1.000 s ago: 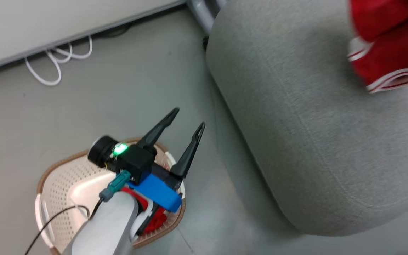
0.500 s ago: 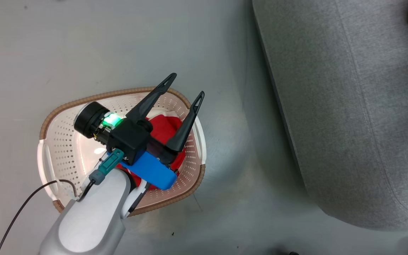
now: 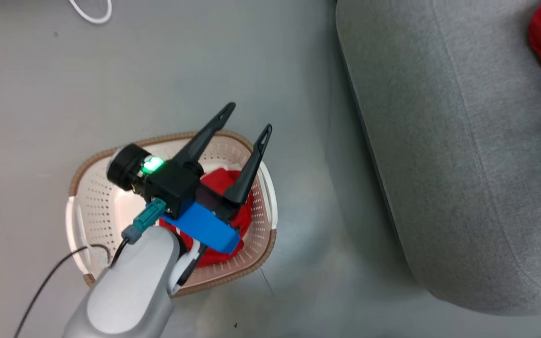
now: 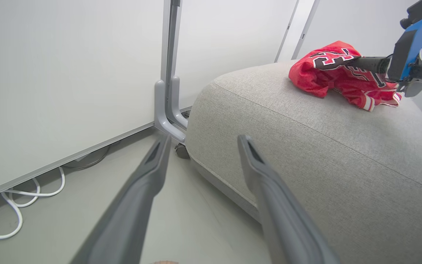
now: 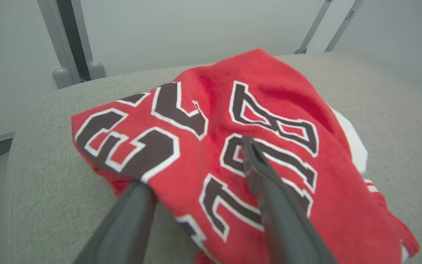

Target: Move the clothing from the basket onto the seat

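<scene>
The cream basket (image 3: 93,202) stands on the floor with a red garment (image 3: 220,180) of the clothing inside. My left gripper (image 3: 249,118) hangs open above the basket's right end, empty (image 4: 204,138). The red jersey (image 5: 262,110) with black-and-white numerals lies crumpled on the grey seat (image 3: 463,164), near its far end (image 4: 333,79). My right gripper (image 5: 194,163) is open at the jersey, the cloth lying between its spread fingers and draped over the left fingertip. The left wrist view shows that gripper (image 4: 357,63) reaching in from the right.
A white cable (image 4: 17,205) loops on the floor below a pale wall panel. A grey post foot (image 4: 167,117) stands close to the seat's corner. Bare grey floor (image 3: 308,197) separates basket and seat. A black cable (image 3: 45,281) trails from my left arm.
The head camera has swung, so the basket and seat sit differently in its picture. My left gripper stays open over the basket. My right gripper has opened on the jersey.
</scene>
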Tool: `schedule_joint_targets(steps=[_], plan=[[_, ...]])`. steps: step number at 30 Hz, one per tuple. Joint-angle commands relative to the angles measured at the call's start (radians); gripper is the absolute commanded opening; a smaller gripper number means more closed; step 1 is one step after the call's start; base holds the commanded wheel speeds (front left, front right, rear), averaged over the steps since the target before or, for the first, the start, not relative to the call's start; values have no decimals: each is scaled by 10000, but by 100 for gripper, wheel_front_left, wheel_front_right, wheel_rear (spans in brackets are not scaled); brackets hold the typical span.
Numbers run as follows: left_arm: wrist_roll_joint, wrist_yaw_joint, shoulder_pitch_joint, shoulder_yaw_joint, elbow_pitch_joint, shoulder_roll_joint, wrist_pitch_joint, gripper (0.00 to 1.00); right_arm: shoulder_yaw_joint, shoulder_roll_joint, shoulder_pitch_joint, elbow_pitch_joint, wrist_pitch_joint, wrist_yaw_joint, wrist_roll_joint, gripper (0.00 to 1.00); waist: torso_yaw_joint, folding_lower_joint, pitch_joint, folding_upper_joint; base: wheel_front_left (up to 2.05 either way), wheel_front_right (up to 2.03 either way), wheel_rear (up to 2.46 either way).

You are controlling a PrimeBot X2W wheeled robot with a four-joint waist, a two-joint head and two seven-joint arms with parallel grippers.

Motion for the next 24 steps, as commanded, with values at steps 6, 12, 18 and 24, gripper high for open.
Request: schedule_joint_targets(steps=[6, 12, 18, 24], plan=[[-344, 20, 770, 182, 646, -318, -171, 100, 442, -267, 986, -301, -5, -10, -51, 100, 372, -1, -1756, 0, 0, 0, 0], [-575, 88, 1884, 792, 689, -589, -165, 100, 1100, -187, 2452, -1392, 184, -10, 65, 100, 793, -1, -3376, 0, 0, 0, 0], [-622, 189, 3144, 1532, 749, -755, -166, 100, 1400, 316, 4389, -3602, 734, -10, 333, 100, 1268, -1, -4582, 0, 0, 0, 0], [-515, 293, 4155, 2318, 809, -841, -168, 100, 1643, 1251, 6734, -6421, 1370, -10, 480, 100, 1824, -1, -5367, 0, 0, 0, 0]])
